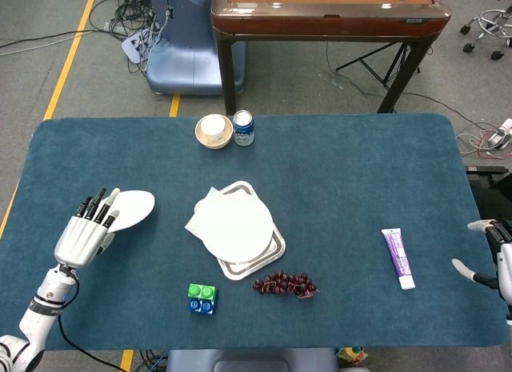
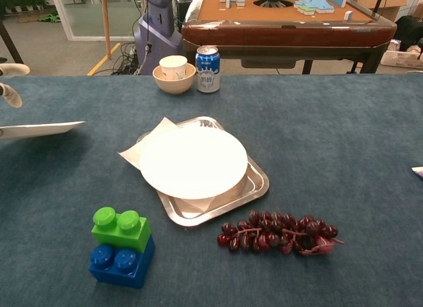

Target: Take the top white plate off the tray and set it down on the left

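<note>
My left hand (image 1: 82,234) holds a white plate (image 1: 130,209) by its near rim, over the left part of the blue table. In the chest view that plate (image 2: 41,129) shows edge-on at the far left, and only the left hand's fingertips (image 2: 8,94) reach into the frame. A second white plate (image 1: 235,226) lies on the silver tray (image 1: 277,247) at the table's middle, with white paper (image 1: 198,218) sticking out beneath it. My right hand (image 1: 490,256) rests at the table's right edge, fingers apart and holding nothing.
A bowl with a cup (image 1: 214,131) and a can (image 1: 243,127) stand at the back. Dark grapes (image 1: 285,284) and a green-and-blue block stack (image 1: 202,298) lie in front of the tray. A purple tube (image 1: 398,258) lies to the right. A wooden table (image 1: 324,12) stands behind.
</note>
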Motion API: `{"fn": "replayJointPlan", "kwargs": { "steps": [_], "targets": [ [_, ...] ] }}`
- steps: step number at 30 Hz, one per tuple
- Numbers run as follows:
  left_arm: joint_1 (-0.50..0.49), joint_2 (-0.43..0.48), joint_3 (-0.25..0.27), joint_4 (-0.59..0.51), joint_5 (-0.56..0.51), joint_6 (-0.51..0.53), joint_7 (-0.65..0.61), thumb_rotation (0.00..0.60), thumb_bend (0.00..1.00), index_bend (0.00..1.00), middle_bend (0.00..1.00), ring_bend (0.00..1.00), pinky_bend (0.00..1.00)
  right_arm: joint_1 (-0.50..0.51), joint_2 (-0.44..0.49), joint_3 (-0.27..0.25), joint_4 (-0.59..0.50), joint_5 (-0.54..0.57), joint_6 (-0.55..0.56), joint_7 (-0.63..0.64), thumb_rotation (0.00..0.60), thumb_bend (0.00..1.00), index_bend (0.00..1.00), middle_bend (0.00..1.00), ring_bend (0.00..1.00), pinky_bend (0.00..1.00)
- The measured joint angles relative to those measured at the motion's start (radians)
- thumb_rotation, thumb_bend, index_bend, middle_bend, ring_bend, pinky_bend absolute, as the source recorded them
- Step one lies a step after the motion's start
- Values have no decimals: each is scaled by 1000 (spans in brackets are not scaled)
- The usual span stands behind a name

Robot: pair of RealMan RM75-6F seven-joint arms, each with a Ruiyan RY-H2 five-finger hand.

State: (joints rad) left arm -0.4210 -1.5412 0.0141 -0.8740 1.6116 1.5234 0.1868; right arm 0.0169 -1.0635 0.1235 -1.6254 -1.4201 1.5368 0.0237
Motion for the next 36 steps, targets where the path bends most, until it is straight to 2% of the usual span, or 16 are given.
{"fn": "replayJointPlan", "kwargs": {
  "steps": [9,14,25,36],
  "targets": [
    [19,27,5,-100,22,3,64,600,258,347,105,0,212,0,0,-1,-1,-2,0,-1,600,0,359,343,214,228],
    [19,31,7,-120,27,-17,70,600,243,359,105,0,212,-1,1,0,-1,0,1,4,600,0,360,343,215,228],
    [24,35,10,-167,32,-53,99,600,124,309,105,0,212,-1,2,0,0,-1,2,8,600,0,360,343,214,228],
    [33,43,8,-214,35,-66,111,600,112,283,105,0,212,-2,4,1,-1,0,3,11,600,0,360,343,214,228]
  ]
}}
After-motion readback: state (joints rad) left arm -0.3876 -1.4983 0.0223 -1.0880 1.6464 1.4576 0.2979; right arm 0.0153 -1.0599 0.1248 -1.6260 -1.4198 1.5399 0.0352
